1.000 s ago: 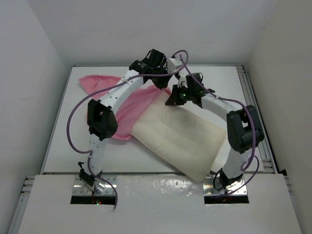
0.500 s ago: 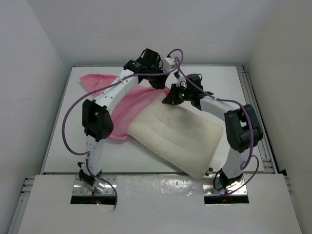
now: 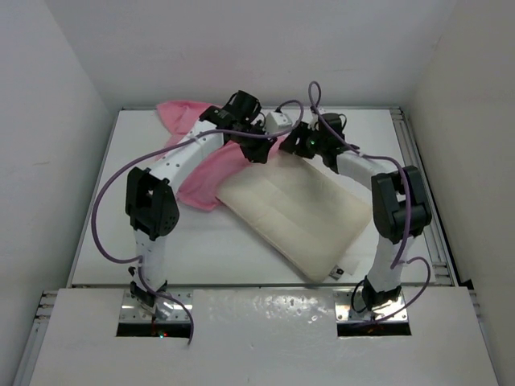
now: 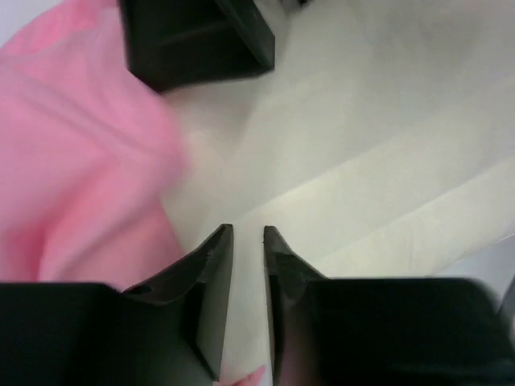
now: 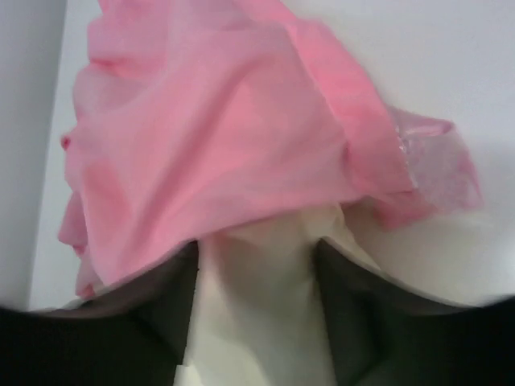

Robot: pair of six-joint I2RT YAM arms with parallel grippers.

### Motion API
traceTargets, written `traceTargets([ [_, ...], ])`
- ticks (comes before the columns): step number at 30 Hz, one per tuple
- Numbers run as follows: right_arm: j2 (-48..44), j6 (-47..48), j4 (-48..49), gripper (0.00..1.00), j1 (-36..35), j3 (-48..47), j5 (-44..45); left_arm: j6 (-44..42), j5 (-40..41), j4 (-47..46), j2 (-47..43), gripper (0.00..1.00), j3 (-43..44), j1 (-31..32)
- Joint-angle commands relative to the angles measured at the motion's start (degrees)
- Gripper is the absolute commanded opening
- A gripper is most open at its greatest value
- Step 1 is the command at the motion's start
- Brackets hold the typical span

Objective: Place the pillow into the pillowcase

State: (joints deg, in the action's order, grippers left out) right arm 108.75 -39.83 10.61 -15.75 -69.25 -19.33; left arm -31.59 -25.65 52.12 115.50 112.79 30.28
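Observation:
The cream-white quilted pillow [image 3: 302, 213] lies slantwise on the table, its small tag [image 3: 338, 272] at the near corner. The pink satin pillowcase [image 3: 201, 169] lies bunched at the pillow's far left end and trails to the back of the table. My left gripper [image 3: 257, 149] hovers over that end. In the left wrist view its jaws [image 4: 248, 233] stand a narrow gap apart above the pillow [image 4: 378, 161], with pillowcase [image 4: 72, 177] on the left. My right gripper [image 3: 287, 148] is open, with the pillow's corner [image 5: 261, 265] between its jaws and the pillowcase [image 5: 217, 137] draped over it.
The white table [image 3: 105, 241] is boxed in by walls on the left, right and back. A metal rail [image 3: 420, 173] runs along its right edge. Purple cables [image 3: 105, 217] loop from both arms. A black part of the right arm [image 4: 193, 40] sits close ahead of the left gripper.
The right arm has reached toward the back of the table, taking the pillowcase's far end and the pillow's corner with it. Both grippers, shut a second ago, have parted their jaws.

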Motion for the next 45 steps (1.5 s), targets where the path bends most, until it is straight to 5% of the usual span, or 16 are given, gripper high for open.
traceTargets([
  [1, -0.3, 4.0, -0.7, 0.65, 0.9, -7.1, 1.0, 0.2, 0.3, -1.2, -3.2, 0.24, -0.3, 0.0],
  [4, 0.2, 13.7, -15.9, 0.86, 1.4, -12.7, 1.1, 1.3, 2.4, 0.1, -3.6, 0.68, 2.6, -1.2],
  [9, -10.5, 20.4, -18.3, 0.99, 4.0, -3.0, 4.7, 4.9, 5.2, 0.8, -8.6, 0.85, -2.6, -7.3],
  [11, -13.6, 22.0, -19.6, 0.67, 4.1, -0.5, 4.7, 5.2, 9.1, 0.7, -12.0, 0.79, -9.3, -9.2],
  [13, -16.7, 23.0, -23.6, 0.00, 2.0, 0.1, 5.7, 4.6, 14.9, 1.1, -13.9, 0.48, -14.3, -9.3],
  [14, -17.4, 23.5, -24.5, 0.00, 0.7, 1.6, 8.1, 4.2, 15.9, 1.2, -15.5, 0.21, -19.5, -9.3],
  [16, -20.5, 26.2, -25.4, 0.14, -5.3, 3.9, 11.5, 4.7, 16.8, 0.3, -17.6, 0.18, -24.5, -9.1],
  [17, -21.4, 27.2, -25.3, 0.65, -7.3, 6.6, 13.3, 5.1, 16.8, -0.4, -18.1, 0.24, -28.9, -9.1],
  [19, -25.1, 28.8, -23.1, 0.94, -13.7, 10.1, 16.5, 6.3, 17.4, -4.0, -19.4, 0.47, -33.0, -9.2],
  [26, -26.7, 31.7, -18.0, 0.99, -30.6, 19.7, 28.0, 9.3, 22.6, -13.3, -17.2, 0.57, -41.2, -9.2],
  [30, -20.9, 32.4, -20.9, 0.99, -34.9, 16.4, 32.6, 10.1, 24.1, -16.0, -16.0, 0.20, -42.5, -9.5],
  [35, -13.7, 30.4, -16.1, 0.99, -34.7, 15.9, 38.3, 10.5, 21.2, -18.8, -16.6, 0.00, -44.0, -9.9],
  [38, -6.5, 28.2, -18.0, 0.72, -32.2, 10.2, 33.3, 10.8, 20.7, -21.2, -16.1, 0.00, -45.2, -9.9],
  [39, -3.6, 27.5, -18.7, 0.22, -31.4, 7.1, 32.2, 10.5, 20.6, -20.9, -15.8, 0.00, -44.6, -10.0],
  [40, -2.7, 26.7, -19.4, 0.01, -30.5, 5.6, 31.3, 10.2, 20.6, -19.9, -15.7, 0.00, -44.0, -9.9],
  [45, -7.8, 23.2, -13.6, 0.00, -23.9, 4.4, 24.1, 7.7, 22.7, -17.3, -19.6, 0.00, -39.2, -9.4],
])
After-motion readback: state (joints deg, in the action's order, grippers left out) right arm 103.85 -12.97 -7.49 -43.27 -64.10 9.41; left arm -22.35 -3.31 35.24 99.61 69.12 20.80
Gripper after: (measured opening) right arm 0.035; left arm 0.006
